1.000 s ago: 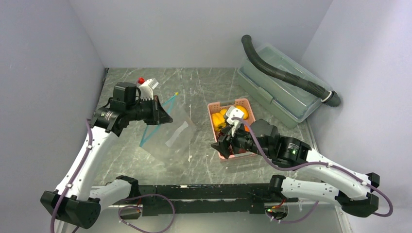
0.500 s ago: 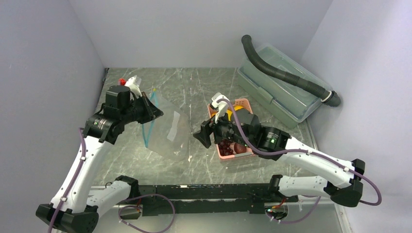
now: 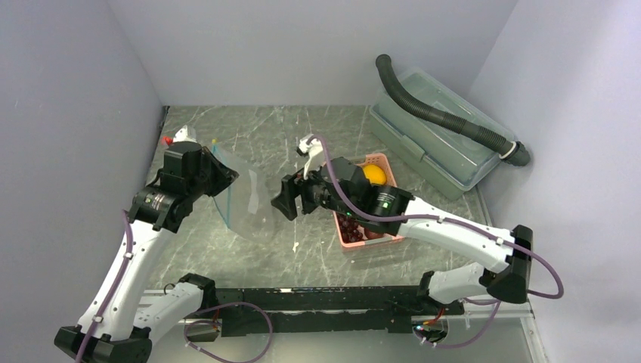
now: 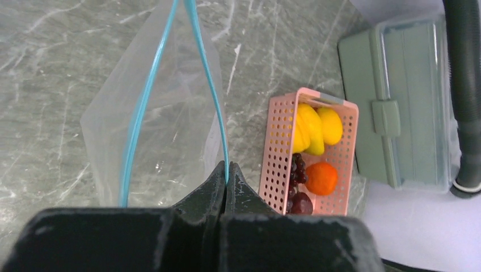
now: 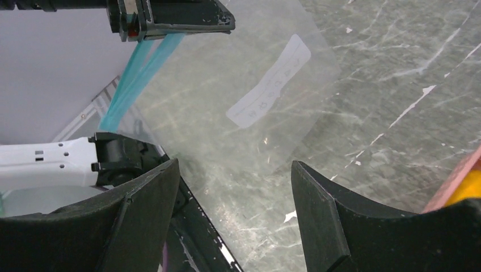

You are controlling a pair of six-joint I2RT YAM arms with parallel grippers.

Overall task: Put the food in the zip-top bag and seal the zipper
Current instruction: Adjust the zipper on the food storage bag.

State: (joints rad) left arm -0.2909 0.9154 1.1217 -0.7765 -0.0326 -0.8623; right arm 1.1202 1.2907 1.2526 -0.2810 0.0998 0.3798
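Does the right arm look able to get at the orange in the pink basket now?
Probably yes. The right gripper is open and empty, and the orange lies uncovered in the pink basket beside that arm. It faces the zip-top bag, so it must turn round.

clear bag point(image 4: 170, 141), teal zipper point(image 4: 224, 153), pink slotted basket point(image 4: 276, 153), seemingly purple grapes point(image 4: 297, 169)

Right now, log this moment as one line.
left gripper: shut on zipper, bag mouth held open | right gripper: open, empty, facing bag | food: in pink basket | bag: empty
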